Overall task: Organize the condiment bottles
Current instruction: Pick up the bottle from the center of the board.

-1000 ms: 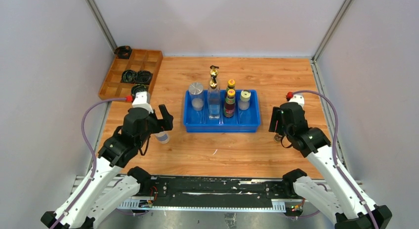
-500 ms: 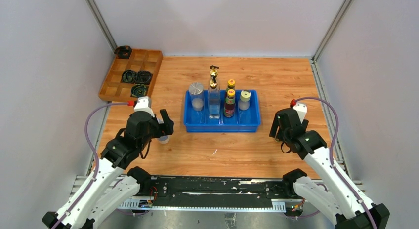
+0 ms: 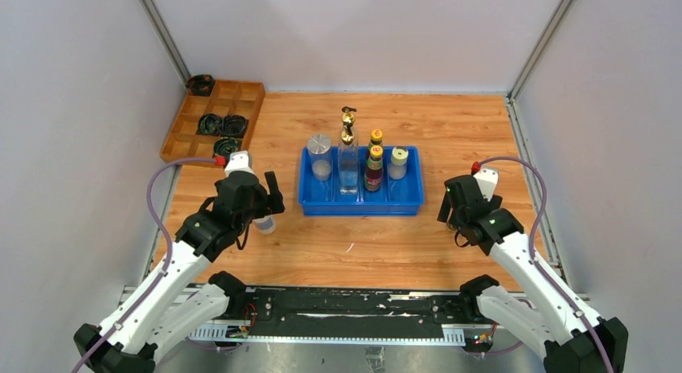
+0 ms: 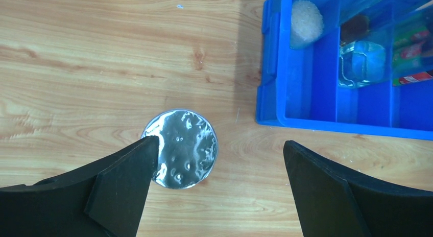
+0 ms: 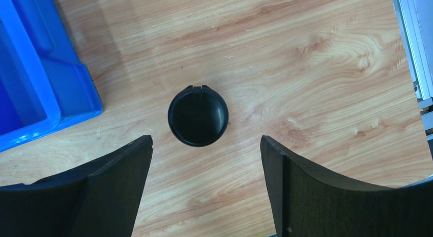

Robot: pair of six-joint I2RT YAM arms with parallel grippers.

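A blue divided bin (image 3: 362, 202) holds a silver-lidded jar (image 3: 319, 145), a tall clear gold-spouted bottle (image 3: 347, 160), two dark yellow-capped bottles (image 3: 375, 157) and a cream-lidded jar (image 3: 399, 157). Another silver-lidded jar (image 4: 179, 148) stands on the table left of the bin (image 4: 327, 101). My left gripper (image 4: 218, 150) is open above it, with the left finger over the lid's edge. A small black-capped bottle (image 5: 198, 115) stands right of the bin. My right gripper (image 5: 206, 142) is open just nearer than it. In the top view the right gripper (image 3: 452, 209) hides this bottle.
A wooden divided tray (image 3: 241, 92) with black coiled rings (image 3: 211, 123) sits at the back left. A metal rail (image 5: 414, 48) runs along the table's right edge, well to the right of the black-capped bottle. The bin's corner (image 5: 76, 101) lies left of that bottle.
The left gripper has come down over the loose silver-lidded jar. The right gripper has drawn back toward the near edge, over the black-capped bottle. Both stay open.
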